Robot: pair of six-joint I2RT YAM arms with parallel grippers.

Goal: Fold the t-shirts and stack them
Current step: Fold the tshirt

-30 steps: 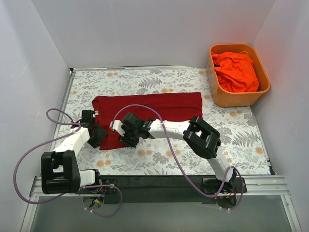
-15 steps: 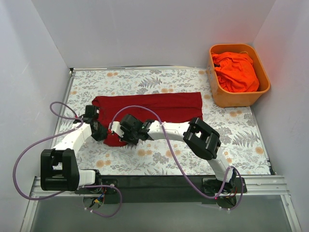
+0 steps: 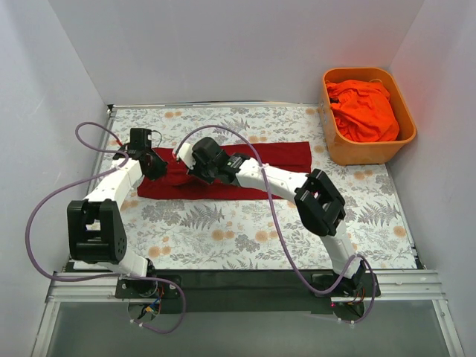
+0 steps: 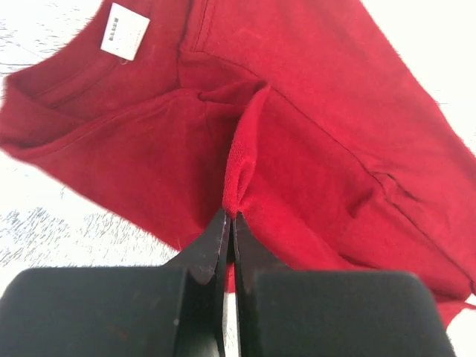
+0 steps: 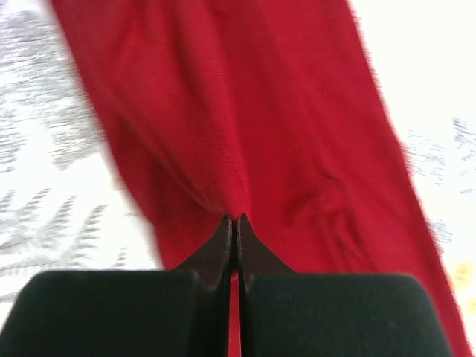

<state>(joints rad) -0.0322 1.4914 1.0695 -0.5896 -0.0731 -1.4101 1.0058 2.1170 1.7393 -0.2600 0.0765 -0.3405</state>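
left hand (image 4: 229, 214) pinching crimson t-shirt (image 3: 277, 158) edge | right hand (image 5: 233, 218) pinching same cloth | shirt half-folded, far half of desk (image 3: 223, 230), left of centre | orange-red t-shirt (image 3: 364, 110) in tub (image 3: 368, 154), far right corner | risk: skewed fold from uneven pull; dropped edge from thin pinch slipping

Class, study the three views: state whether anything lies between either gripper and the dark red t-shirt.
Nothing visible does. The left gripper and the right gripper are each shut directly on a pinched fold of the dark red t-shirt. The orange tub sits apart, off to the far right.
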